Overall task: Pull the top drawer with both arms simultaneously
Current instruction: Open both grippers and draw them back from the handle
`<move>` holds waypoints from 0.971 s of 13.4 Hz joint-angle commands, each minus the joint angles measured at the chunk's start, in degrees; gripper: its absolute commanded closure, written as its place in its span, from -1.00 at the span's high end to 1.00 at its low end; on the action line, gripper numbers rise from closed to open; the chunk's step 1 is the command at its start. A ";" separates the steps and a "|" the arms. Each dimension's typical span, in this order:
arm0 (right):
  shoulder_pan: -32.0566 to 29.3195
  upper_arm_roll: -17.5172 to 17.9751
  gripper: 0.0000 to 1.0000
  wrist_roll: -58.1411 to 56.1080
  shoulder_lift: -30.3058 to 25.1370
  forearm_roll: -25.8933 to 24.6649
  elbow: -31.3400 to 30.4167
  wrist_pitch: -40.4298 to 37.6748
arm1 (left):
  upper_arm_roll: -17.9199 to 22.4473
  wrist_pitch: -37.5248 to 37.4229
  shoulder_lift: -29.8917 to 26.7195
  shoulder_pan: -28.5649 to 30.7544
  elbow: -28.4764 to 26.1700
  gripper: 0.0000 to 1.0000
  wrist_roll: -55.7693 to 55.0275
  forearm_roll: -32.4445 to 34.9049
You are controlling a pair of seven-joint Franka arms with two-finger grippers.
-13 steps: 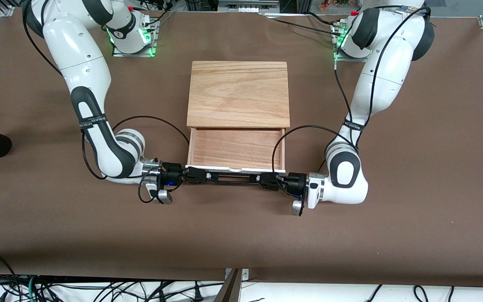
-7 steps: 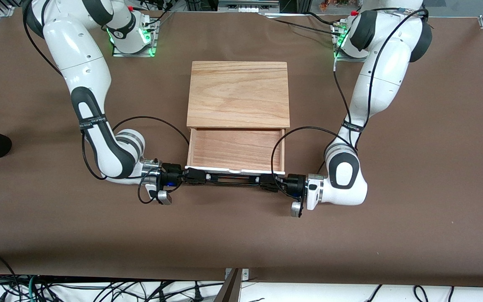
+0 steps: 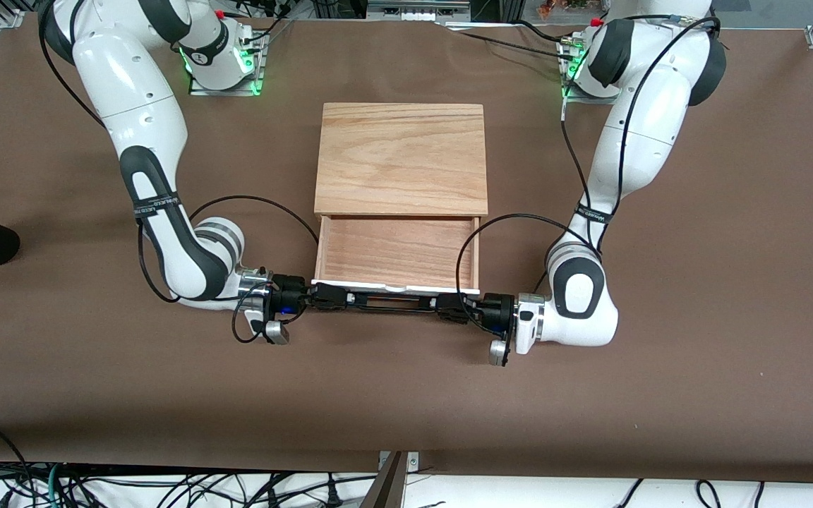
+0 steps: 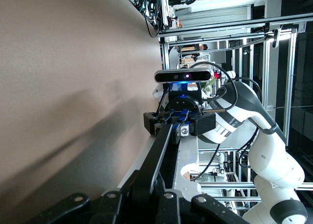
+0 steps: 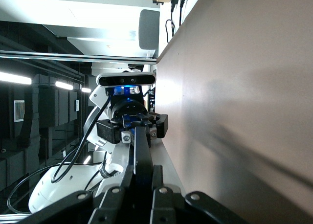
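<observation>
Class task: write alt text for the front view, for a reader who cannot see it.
The top drawer stands pulled partway out of a wooden box, empty. The left claw and right claw grip opposite ends of its black handle.

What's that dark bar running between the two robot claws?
That is the drawer's black handle. The right gripper and left gripper are each shut on one end of it, in front of the open drawer, as the front view shows.
</observation>
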 commanded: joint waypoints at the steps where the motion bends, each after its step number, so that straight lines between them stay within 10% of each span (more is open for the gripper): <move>1: 3.22 1.40 -1.00 0.81 1.40 3.10 2.72 4.76 | 0.48 4.89 1.97 0.32 6.13 -0.57 -3.36 -1.00; 3: 3.31 1.40 -0.33 0.90 1.31 2.75 3.68 5.02 | 0.48 4.89 1.97 0.23 6.04 -0.22 -3.36 -1.00; 5: 3.39 1.40 0.99 2.82 1.22 2.57 4.12 5.11 | 0.48 4.89 1.88 0.23 5.96 0.08 -3.36 -1.09; 8: 3.39 1.40 1.00 3.27 1.05 0.73 4.65 5.11 | 0.39 4.89 1.88 0.23 5.96 0.68 -3.10 -1.09; 13: 3.13 0.88 1.00 3.36 0.52 -2.08 5.35 4.94 | 0.39 4.72 1.71 0.23 5.87 0.69 -3.27 -1.00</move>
